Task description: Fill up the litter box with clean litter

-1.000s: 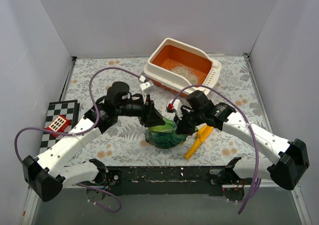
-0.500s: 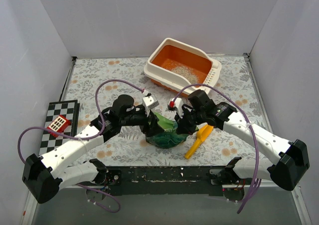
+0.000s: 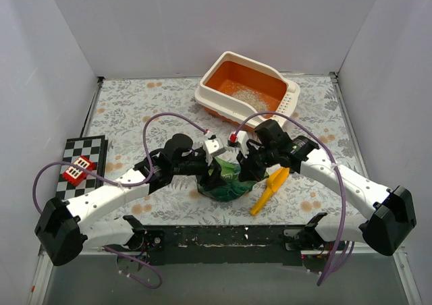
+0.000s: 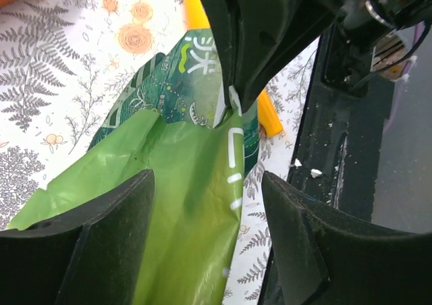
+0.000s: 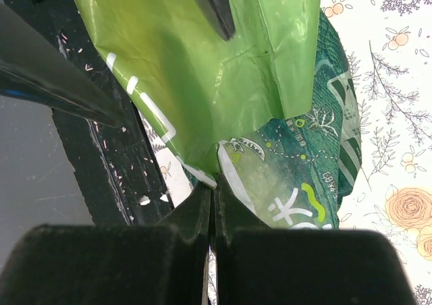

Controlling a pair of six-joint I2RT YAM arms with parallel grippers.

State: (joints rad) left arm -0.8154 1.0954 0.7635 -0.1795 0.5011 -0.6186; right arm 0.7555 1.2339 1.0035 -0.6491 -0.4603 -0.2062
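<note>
1. Pinching green bag at its top edge with right gripper, jaws pressed flat on foil.
2. Straddling same bag with left gripper, fingers spread, nothing clamped.
3. Locating litter box up-table beyond bag, slightly right, nearer right arm; thin clean litter inside.

You're in a robot lab test cell: plain white walls box in three sides, a floral cloth covers the table, two arms are bolted to a black rail, purple cables loop free, and a checkerboard lies at the left.
</note>
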